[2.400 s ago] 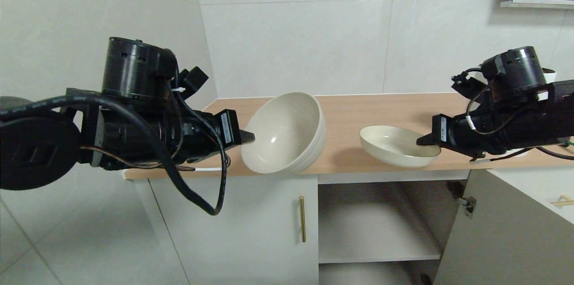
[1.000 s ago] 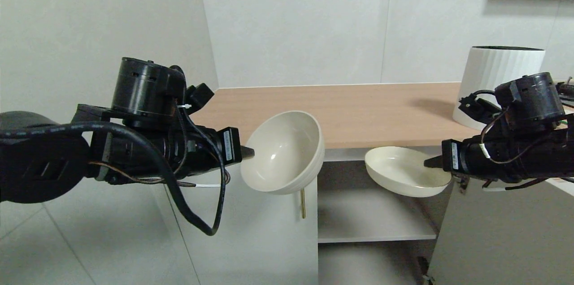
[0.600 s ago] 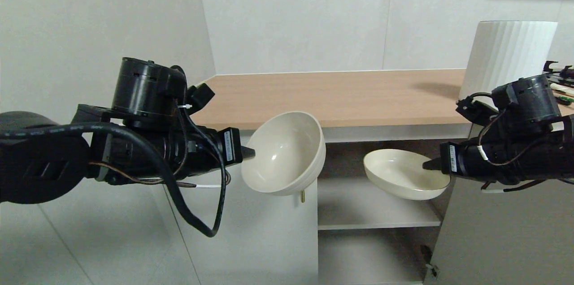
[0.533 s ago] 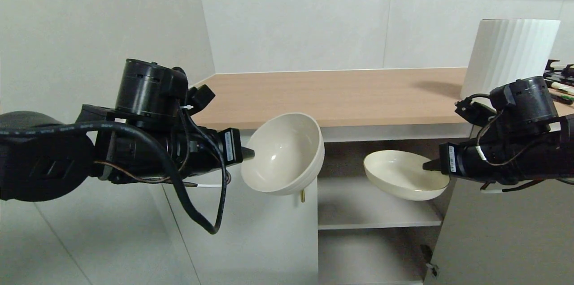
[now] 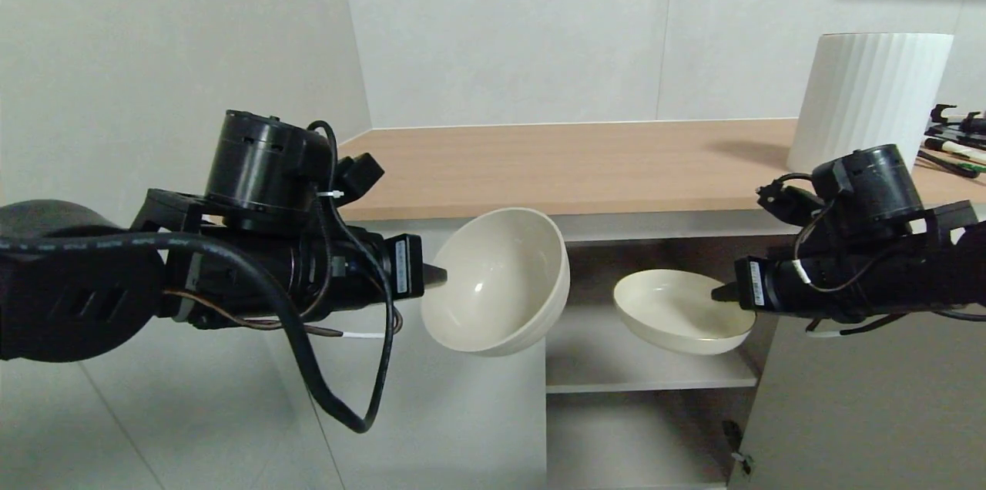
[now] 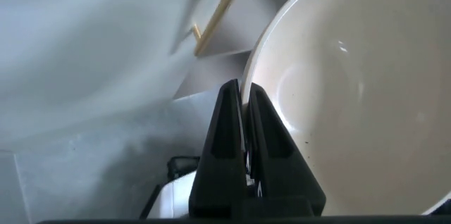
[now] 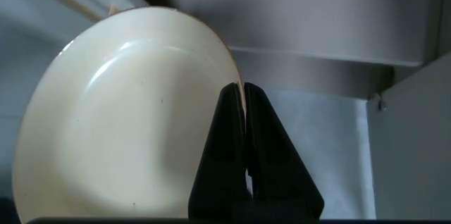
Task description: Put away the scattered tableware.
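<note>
So: bowl (image 5: pixel 501 282) L claw (image 5: pixel 441 274), dish (image 5: pixel 674 309) R claw (image 5: pixel 720 292).

Arms level, forward; left pincer (image 5: pixel 441 274) tight on deep bowl (image 5: pixel 501 286) rim, right pincer (image 5: pixel 721 292) on shallow dish (image 5: pixel 669 310) rim.

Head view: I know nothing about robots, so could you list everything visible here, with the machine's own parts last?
deep bowl: one, cream, tilted, held by its rim in front of the closed cabinet door
shallow dish: one, cream, held by its rim before the open cabinet
countertop: one, wood-brown, along the tiled wall
ribbed container: one, white, on the countertop's right
shelf: one, pale, inside the open cabinet
closed door: one, white, left of the opening
door handle: one, gold, on that door
open door: one, pale grey, swung out at right
left gripper: one, black, clamping the deep bowl
right gripper: one, black, clamping the shallow dish
</note>
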Controlling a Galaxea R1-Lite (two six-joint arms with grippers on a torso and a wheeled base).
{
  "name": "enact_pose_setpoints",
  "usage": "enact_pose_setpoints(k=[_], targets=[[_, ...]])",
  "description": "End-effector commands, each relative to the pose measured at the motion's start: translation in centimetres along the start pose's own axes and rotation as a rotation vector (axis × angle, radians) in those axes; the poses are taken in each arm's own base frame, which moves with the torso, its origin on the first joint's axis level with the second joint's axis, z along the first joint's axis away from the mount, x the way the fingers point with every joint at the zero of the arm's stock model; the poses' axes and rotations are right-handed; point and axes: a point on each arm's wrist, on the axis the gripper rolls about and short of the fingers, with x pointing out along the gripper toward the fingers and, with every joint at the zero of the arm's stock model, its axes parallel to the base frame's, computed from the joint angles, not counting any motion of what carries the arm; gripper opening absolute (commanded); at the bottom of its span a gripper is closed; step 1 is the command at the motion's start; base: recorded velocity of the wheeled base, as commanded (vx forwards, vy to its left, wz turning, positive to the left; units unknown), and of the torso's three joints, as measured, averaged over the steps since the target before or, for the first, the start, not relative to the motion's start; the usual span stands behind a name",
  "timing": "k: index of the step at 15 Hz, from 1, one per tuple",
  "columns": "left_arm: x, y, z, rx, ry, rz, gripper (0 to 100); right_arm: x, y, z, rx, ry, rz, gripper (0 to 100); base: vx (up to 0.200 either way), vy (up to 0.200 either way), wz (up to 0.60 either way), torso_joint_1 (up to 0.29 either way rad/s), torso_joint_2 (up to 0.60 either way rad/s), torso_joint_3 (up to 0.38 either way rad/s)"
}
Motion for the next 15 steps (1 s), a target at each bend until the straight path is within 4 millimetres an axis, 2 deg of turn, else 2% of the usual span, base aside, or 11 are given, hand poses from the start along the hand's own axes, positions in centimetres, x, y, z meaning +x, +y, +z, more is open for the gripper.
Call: enact_pose_setpoints(k=[1, 5, 7, 9, 12, 15], targets=[[0.9, -0.2, -0.9, 0.019, 0.045, -0.003, 0, 4.6, -0.1, -1.1, -0.020, 0.070, -0.006, 0, 0.000, 0.000, 0.00, 0.000, 0.00, 0.000], [4.1, -0.2, -3.3, 0.092, 0.172, 0.012, 0, 11.5, -1.6, -3.3, -0.018, 0.134, -0.115, 0, 0.000, 0.000, 0.00, 0.000, 0.00, 0.000], [6.2, -0.1, -4.5, 0.098, 0.237, 0.030, 0, 15.6, -2.6, -4.4, -0.015, 0.100, -0.163, 0, 0.000, 0.000, 0.00, 0.000, 0.00, 0.000], [7.5, 0.0, -5.1, 0.083, 0.270, 0.040, 0, 18.4, -3.5, -5.1, -0.016, 0.072, -0.216, 0, 0.000, 0.000, 0.00, 0.000, 0.00, 0.000], [8.7, -0.3, -5.6, 0.061, 0.295, 0.044, 0, 20.6, -4.4, -4.8, 0.020, 0.049, -0.249, 0, 0.000, 0.000, 0.00, 0.000, 0.00, 0.000], [8.6, -0.2, -5.6, 0.058, 0.296, 0.045, 0, 23.0, -5.4, -4.9, 0.080, 0.022, -0.319, 0, 0.000, 0.000, 0.00, 0.000, 0.00, 0.000]])
